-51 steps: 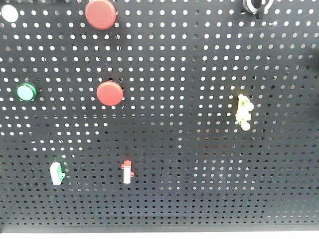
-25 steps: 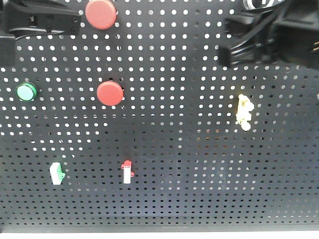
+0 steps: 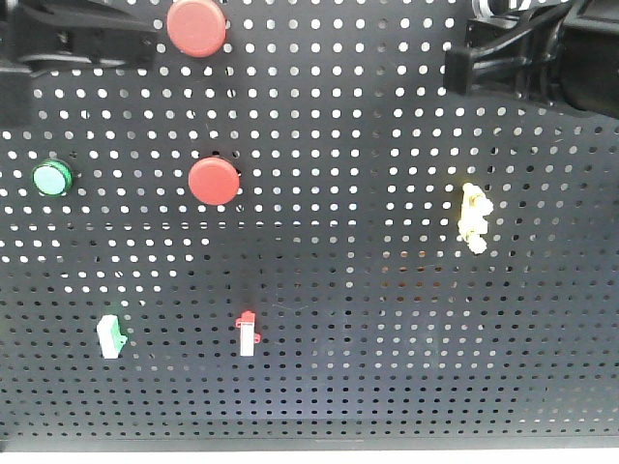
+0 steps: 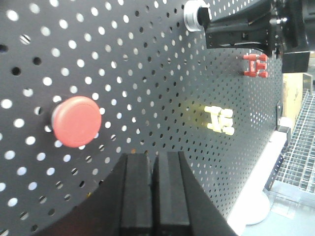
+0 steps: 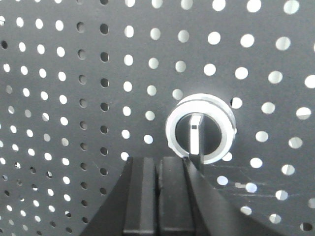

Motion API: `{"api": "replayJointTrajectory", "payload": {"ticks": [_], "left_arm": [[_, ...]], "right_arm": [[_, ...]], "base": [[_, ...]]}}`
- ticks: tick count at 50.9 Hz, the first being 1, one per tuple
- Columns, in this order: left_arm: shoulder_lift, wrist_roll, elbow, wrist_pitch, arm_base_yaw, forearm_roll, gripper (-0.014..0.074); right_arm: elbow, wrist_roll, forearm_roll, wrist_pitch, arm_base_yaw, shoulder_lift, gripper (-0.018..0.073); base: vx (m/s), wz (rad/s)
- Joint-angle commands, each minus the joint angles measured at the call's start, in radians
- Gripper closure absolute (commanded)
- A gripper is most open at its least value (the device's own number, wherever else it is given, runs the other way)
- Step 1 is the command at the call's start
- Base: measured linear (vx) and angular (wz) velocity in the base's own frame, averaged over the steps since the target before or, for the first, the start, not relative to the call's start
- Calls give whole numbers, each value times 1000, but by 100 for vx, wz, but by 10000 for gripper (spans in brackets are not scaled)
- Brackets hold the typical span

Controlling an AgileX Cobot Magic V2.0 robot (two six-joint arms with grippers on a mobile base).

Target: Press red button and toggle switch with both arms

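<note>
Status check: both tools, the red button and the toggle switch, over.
Left tool shut, beside red button, not on it. Right tool shut, tip at toggle switch, contact unclear. Nothing in between.

Black pegboard (image 3: 387, 387) fills the front view. Smaller red button (image 3: 214, 181) at 10 o'clock, green button (image 3: 51, 178) at 9 near the left edge. Two white stick switches sit low and well apart: green-tipped switch (image 3: 111, 335) at 8, red-tipped switch (image 3: 248, 333) at 7. Yellow lever (image 3: 472, 217) at 3. Left wrist view: red bracket (image 4: 256, 66) at 2, metal grating (image 4: 298, 157) at 4 past the board edge.
</note>
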Motion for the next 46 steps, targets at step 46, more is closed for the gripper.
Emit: {"api": "replayJointTrajectory", "payload": {"ticks": [46], "left_arm": [[-18,-106,-23,-47,1,64,595]], "right_arm": [[-31,5,-85,310,-54,-134,562]], "base": [[0,0]]}}
